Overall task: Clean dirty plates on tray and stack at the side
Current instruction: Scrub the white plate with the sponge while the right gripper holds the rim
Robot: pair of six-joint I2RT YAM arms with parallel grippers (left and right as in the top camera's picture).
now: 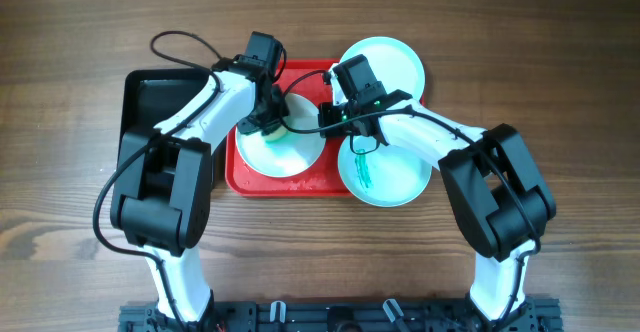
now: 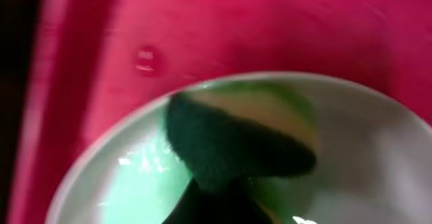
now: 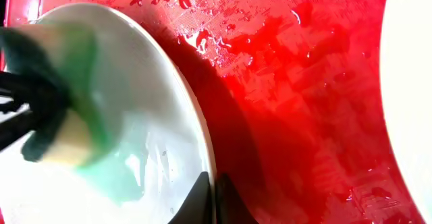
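Note:
The white plate (image 1: 292, 152) lies on the wet red tray (image 1: 300, 184), with a pale green film on it (image 3: 128, 177). My left gripper (image 1: 268, 122) is shut on a green-and-yellow sponge (image 2: 236, 140) and presses it on the plate's far side (image 2: 378, 156). My right gripper (image 3: 216, 200) is shut on the plate's right rim and also shows overhead (image 1: 332, 122). Two pale aqua plates lie on the tray's right side. The far one (image 1: 392, 60) looks unmarked. The near one (image 1: 400, 180) carries a teal smear (image 1: 362, 172).
A smaller black tray (image 1: 150, 97) sits against the red tray's left edge. Water drops cover the red tray floor (image 3: 283, 82). A pale plate edge (image 3: 413, 82) shows at the right of the right wrist view. Wood table (image 1: 560, 62) surrounds everything.

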